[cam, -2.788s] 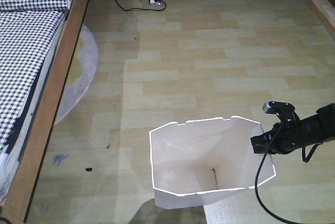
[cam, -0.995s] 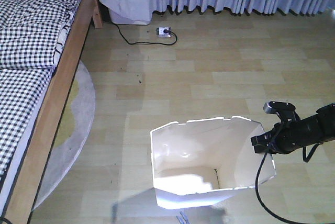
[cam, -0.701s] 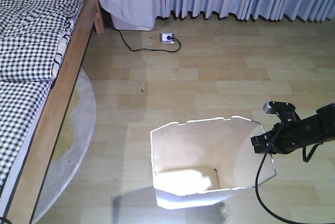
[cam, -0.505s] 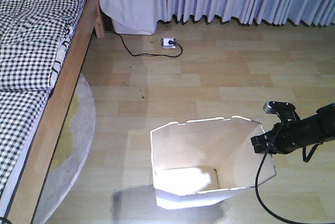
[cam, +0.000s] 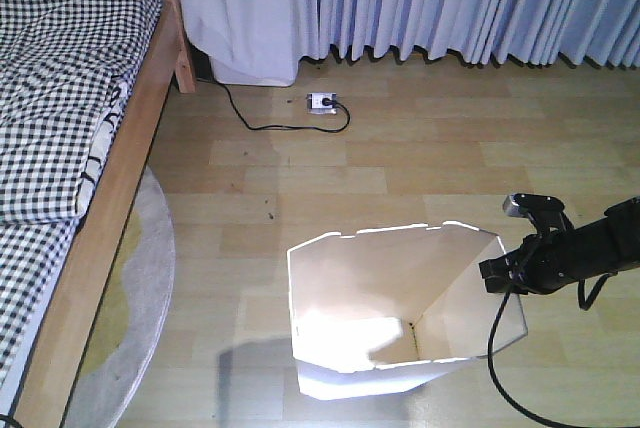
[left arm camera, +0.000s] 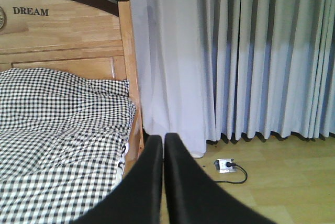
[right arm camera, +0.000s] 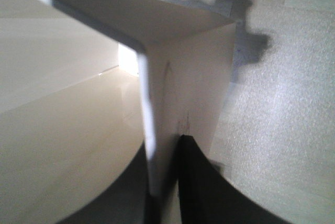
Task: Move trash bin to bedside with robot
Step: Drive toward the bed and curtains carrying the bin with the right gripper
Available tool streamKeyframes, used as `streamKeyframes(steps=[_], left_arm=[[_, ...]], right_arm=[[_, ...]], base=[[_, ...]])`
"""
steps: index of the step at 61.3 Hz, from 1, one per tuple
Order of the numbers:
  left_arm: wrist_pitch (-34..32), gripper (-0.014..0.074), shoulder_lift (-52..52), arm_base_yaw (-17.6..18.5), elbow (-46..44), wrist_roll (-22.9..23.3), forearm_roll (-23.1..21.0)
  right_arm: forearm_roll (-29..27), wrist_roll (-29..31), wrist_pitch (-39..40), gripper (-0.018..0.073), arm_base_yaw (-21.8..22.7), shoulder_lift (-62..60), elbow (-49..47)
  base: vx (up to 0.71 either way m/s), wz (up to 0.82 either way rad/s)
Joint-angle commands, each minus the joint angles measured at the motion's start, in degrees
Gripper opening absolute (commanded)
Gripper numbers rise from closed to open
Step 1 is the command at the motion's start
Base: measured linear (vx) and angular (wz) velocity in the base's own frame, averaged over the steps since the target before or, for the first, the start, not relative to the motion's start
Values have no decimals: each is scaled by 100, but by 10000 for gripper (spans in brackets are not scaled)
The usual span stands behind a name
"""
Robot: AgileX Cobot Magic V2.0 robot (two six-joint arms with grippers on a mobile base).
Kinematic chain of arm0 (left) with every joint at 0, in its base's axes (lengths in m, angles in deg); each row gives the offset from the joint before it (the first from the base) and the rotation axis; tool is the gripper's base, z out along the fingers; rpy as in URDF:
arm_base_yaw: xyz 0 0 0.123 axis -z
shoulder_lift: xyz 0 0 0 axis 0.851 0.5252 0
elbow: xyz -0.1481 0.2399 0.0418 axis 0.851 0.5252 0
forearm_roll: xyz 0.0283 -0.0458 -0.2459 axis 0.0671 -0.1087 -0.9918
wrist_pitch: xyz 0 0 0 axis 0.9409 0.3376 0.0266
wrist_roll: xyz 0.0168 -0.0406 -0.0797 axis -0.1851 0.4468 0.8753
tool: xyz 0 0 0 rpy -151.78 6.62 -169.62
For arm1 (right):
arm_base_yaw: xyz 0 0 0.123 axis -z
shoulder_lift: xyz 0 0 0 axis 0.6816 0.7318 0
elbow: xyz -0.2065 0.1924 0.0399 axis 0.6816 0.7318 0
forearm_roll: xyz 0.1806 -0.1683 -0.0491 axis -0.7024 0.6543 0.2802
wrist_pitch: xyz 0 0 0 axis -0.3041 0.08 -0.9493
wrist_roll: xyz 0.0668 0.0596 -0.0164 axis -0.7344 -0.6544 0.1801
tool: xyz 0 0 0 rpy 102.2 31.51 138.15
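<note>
While right hand (cam: 497,276) pinches trash bin (cam: 345,283) wall (bare cream interior) | left hand (left arm camera: 163,150) closed, holding nothing

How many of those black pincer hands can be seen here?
2. The right gripper pinches the right wall of the trash bin; the left gripper, seen only by its own camera, is shut and empty, facing the bed.

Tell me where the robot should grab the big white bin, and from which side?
Pinch the thin wall just under the rim of the trash bin, reaching over it from the right, one finger inside and one outside. The bin stands upright with an open top and looks too wide to span. The right gripper is clamped there this way.
</note>
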Motion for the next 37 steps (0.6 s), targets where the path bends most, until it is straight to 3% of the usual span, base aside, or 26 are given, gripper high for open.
streamKeyframes(steps=[1,37], left_arm=[[-423,-6,-36,40,67,79,-54],[-423,-6,-36,40,67,79,-54]], right_arm=[[-352,-39,-979,-4,23,-389,-87],[-352,-39,-979,-4,23,-389,-87]], base=[[23,-3],[21,-8]])
